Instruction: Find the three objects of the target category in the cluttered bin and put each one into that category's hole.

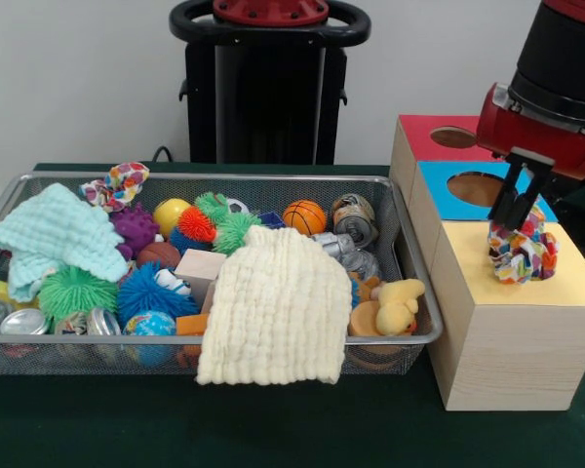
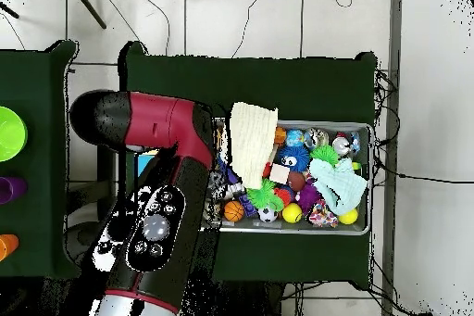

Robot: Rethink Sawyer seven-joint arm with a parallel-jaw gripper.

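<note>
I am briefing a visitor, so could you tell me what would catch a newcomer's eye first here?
The gripper holds a colourful ruffled fabric piece over the yellow-topped box, right of the wire mesh basket. A cream waffle cloth drapes over the basket's front rim, and a second ruffled piece lies at its back left.

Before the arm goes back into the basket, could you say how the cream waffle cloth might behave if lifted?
The cream waffle cloth is probably floppy: it droops over the wire basket rim. It looks light, yet being large it could drag neighbours like the yellow duck along.
</note>
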